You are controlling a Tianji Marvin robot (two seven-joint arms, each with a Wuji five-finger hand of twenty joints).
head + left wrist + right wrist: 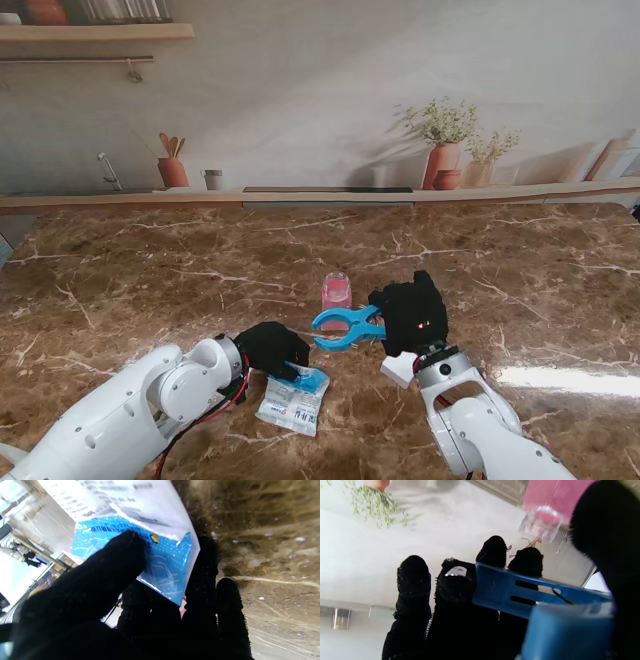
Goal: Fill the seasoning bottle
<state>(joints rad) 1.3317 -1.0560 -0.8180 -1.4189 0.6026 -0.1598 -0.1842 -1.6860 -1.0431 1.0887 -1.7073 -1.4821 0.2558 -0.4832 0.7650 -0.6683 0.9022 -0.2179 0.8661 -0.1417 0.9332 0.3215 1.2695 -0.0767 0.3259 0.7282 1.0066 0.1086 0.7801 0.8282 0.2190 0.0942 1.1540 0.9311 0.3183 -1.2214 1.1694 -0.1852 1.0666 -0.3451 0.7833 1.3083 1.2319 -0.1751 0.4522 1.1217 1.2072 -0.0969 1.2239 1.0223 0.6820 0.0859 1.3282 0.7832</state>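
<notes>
A clear seasoning bottle (337, 291) with pink contents stands on the marble table near the middle; it shows blurred in the right wrist view (541, 517). My right hand (410, 312) is shut on a blue clip (345, 326) whose jaws point left, just in front of the bottle. The clip (520, 590) lies across my fingers. My left hand (270, 346) is shut on the blue top corner of a white seasoning bag (295, 398), which lies on the table. In the left wrist view my thumb (120, 552) presses on the bag's blue strip (165, 562).
A white block is fixed to my right wrist. The brown marble table (150, 270) stretches far to the back, ending at a ledge against a wall printed with pots and plants.
</notes>
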